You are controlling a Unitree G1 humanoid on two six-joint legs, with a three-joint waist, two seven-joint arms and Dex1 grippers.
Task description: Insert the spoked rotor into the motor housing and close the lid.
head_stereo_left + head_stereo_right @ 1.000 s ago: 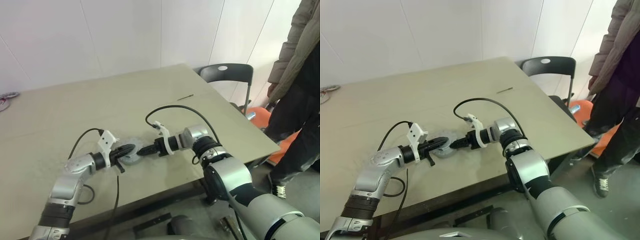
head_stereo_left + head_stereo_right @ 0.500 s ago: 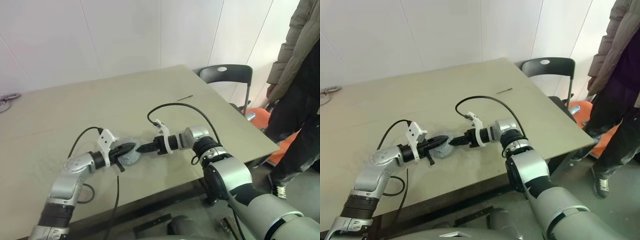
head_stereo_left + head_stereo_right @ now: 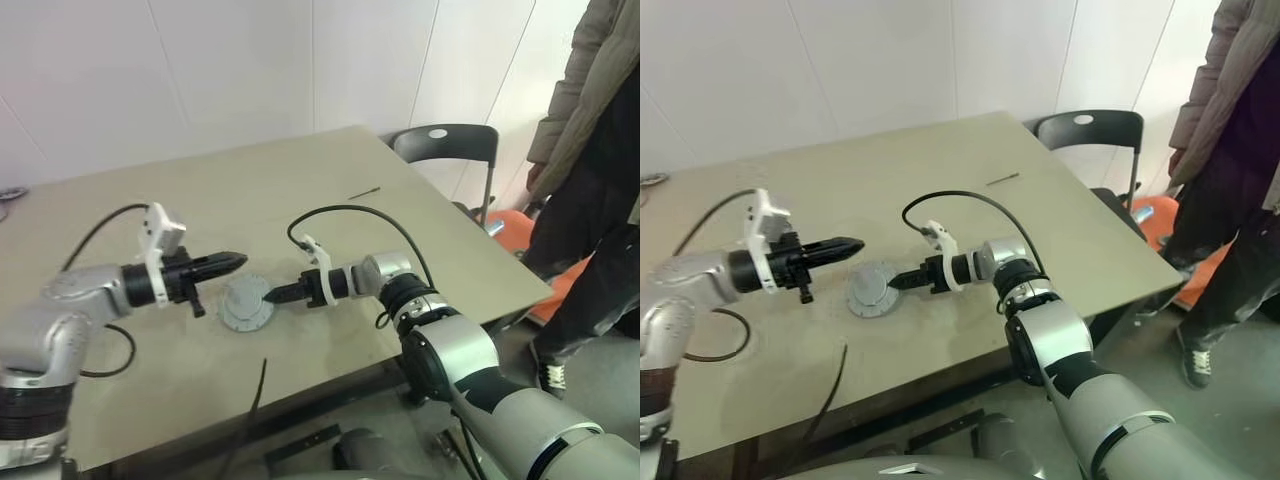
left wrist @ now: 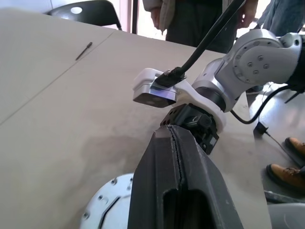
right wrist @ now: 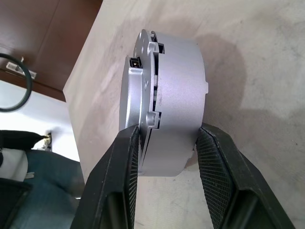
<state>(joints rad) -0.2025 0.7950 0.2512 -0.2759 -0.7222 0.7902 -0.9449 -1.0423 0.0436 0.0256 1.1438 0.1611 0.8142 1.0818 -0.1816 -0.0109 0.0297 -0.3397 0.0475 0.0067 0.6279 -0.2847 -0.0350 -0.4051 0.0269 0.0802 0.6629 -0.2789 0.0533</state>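
Observation:
The motor housing (image 5: 176,100) lies near the table's front edge as a closed grey round unit, with the flat grey lid (image 3: 243,300) on top. The spoked rotor is hidden from view. My right gripper (image 3: 271,296) reaches in from the right and is shut on the unit's rim. Its fingers (image 5: 125,157) press on either side of the rim. My left gripper (image 3: 232,262) hovers above the table, up and left of the unit, shut and holding nothing. It points toward the right arm, and the unit's edge (image 4: 102,205) shows below it in the left wrist view.
A thin dark stick (image 3: 366,193) lies on the far right of the table (image 3: 300,190). A loose black cable (image 3: 255,395) hangs at the front edge. A black chair (image 3: 445,150) and a standing person (image 3: 590,150) are beyond the right edge.
My left gripper has moved away from the unit, risen and drawn back to the left. The right gripper has stayed at the unit. The camera view has shifted slightly.

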